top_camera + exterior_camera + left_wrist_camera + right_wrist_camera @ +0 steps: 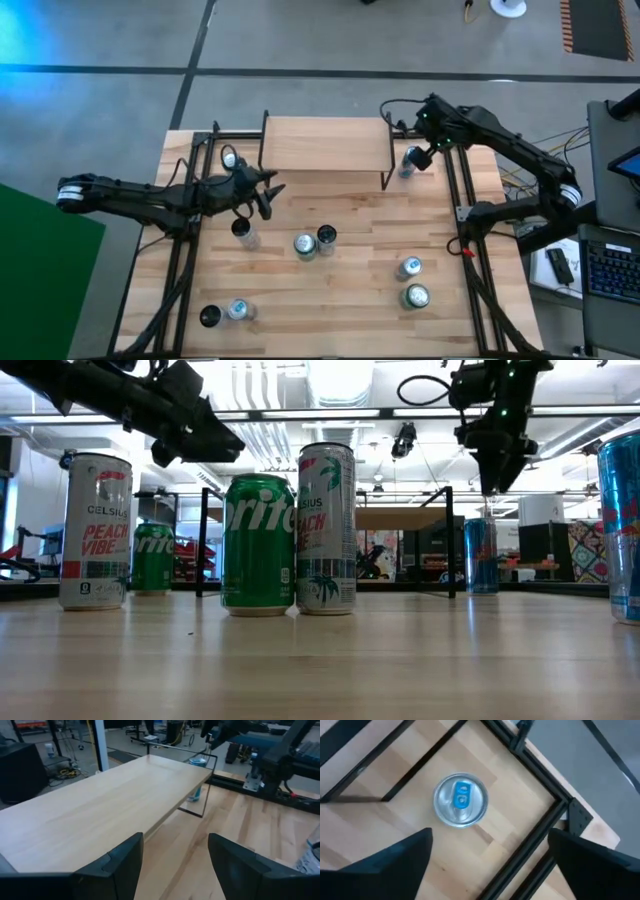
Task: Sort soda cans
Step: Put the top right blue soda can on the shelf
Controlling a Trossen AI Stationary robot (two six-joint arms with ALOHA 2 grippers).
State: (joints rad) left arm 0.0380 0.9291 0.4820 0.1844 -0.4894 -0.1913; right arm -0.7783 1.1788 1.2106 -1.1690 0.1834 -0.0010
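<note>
now right gripper hangs open above corner can.

Bright overhead ceiling lights, soft shadows, blurred near tools in wrist views

The light brown wooden table stands on a grey concrete floor with dark lines across it. A flat green sheet lies to the left. Long white ceiling lights shine in the far room, where there may be desks.
</note>
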